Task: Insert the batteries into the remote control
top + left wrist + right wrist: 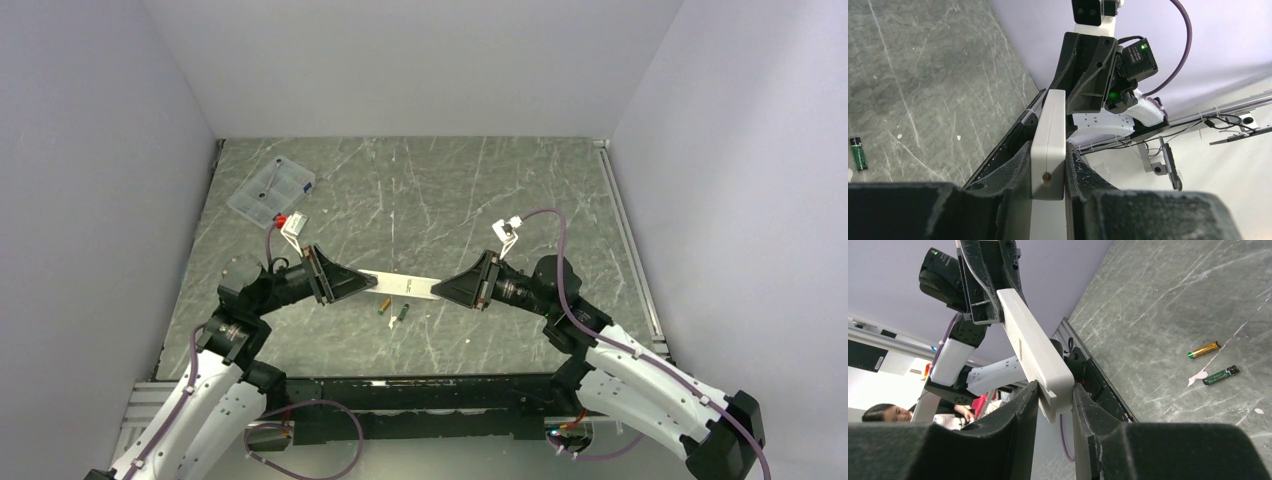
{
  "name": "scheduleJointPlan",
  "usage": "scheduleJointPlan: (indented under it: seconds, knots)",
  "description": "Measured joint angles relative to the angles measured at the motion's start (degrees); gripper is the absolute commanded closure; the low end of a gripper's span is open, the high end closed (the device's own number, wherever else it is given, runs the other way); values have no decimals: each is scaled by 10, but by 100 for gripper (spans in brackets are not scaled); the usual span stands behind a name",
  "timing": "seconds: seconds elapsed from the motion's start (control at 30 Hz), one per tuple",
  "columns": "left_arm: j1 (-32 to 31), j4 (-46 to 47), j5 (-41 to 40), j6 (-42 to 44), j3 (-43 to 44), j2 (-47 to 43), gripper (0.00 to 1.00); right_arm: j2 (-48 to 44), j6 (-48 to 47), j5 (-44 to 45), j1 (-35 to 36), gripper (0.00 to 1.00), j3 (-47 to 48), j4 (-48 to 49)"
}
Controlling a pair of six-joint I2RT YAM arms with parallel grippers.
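The white remote control (405, 287) hangs level above the table, held at both ends. My left gripper (372, 283) is shut on its left end, and the pads press both flat sides in the left wrist view (1049, 150). My right gripper (437, 290) is shut on the other end (1055, 390), where the remote (1035, 352) runs away toward the left arm. Two batteries lie on the table just below the remote: a copper-orange one (384, 304) (1204, 350) and a dark green one (402, 313) (1220, 375) (859, 155).
A clear plastic compartment box (270, 190) sits at the back left of the grey marbled table (480, 200). A small white scrap (1198, 376) lies beside the green battery. Plain walls close in the left, back and right sides.
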Motion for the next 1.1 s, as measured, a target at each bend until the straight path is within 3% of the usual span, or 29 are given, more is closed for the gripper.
scheduleJointPlan:
  seconds: [1.1]
  knots:
    - [3, -8, -20, -2, -3, 22, 100, -67, -8, 30, -1, 100, -26, -17]
